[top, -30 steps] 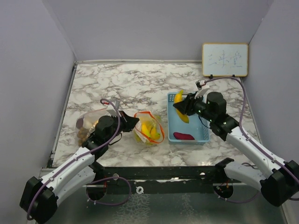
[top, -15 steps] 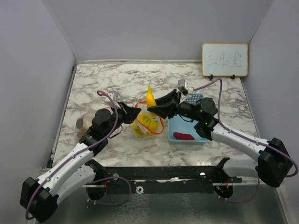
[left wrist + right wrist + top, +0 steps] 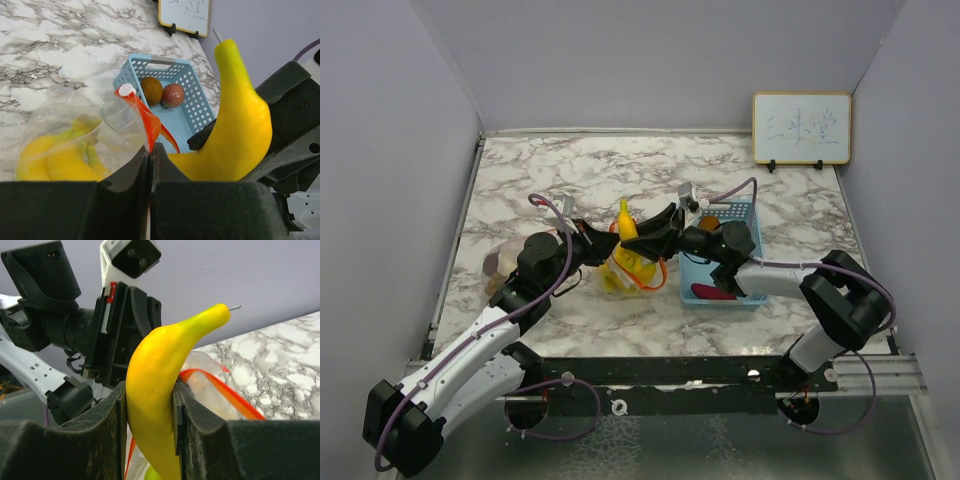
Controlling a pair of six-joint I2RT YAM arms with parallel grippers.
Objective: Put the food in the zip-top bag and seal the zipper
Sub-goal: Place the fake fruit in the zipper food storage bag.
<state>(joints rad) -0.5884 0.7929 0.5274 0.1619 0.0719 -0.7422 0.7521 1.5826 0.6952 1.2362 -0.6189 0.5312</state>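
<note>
The clear zip-top bag (image 3: pixel 638 268) with an orange-red zipper (image 3: pixel 149 120) lies mid-table and holds yellow bananas (image 3: pixel 55 162). My left gripper (image 3: pixel 600 250) is shut on the bag's zipper rim (image 3: pixel 151 150) and holds the mouth up. My right gripper (image 3: pixel 648 240) is shut on a yellow banana (image 3: pixel 625 222), upright right at the bag's mouth. That banana also shows in the left wrist view (image 3: pixel 240 130) and between my right fingers (image 3: pixel 160 375). The light-blue basket (image 3: pixel 752 285) holds a magenta tuber (image 3: pixel 713 292), a brown round fruit (image 3: pixel 151 90) and a reddish one (image 3: pixel 173 95).
A second clear bag with brown and dark food pieces (image 3: pixel 502 268) lies at the left, behind my left arm. A small whiteboard (image 3: pixel 801 128) stands at the back right. Grey walls close in the marble table on three sides.
My right gripper carried the banana out of the basket leftward to the bag's mouth and raised it slightly. My left gripper kept hold of the bag's rim.
</note>
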